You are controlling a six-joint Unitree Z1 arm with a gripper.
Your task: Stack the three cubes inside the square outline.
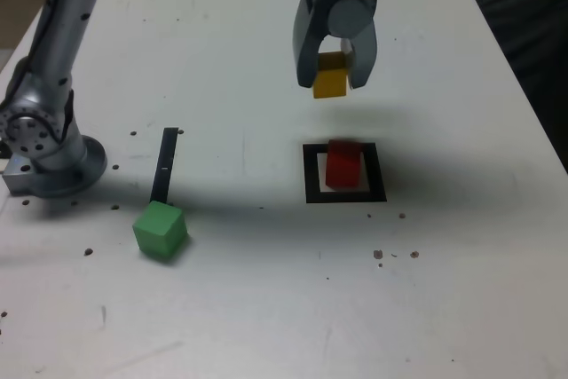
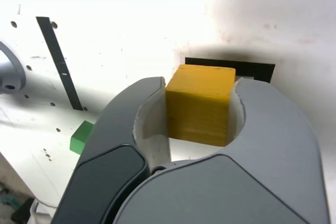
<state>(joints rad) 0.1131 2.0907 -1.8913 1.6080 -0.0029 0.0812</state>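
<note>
My gripper (image 1: 334, 75) hangs in the air, shut on the yellow cube (image 1: 330, 76), which the wrist view shows clamped between both jaws (image 2: 199, 106). It is above and a little behind the square outline (image 1: 344, 193). The red cube (image 1: 343, 164) stands inside that outline on its white centre. The green cube (image 1: 161, 229) rests on the table at the exterior view's left, apart from the others; its corner (image 2: 81, 137) peeks out beside the jaw in the wrist view. Only a strip of the outline (image 2: 231, 66) shows past the yellow cube there, and the red cube is hidden.
A thin black strip (image 1: 165, 164) lies on the white table (image 1: 266, 308) just behind the green cube. The arm's silver base (image 1: 44, 144) stands at the exterior view's left edge. Small dark specks dot the tabletop.
</note>
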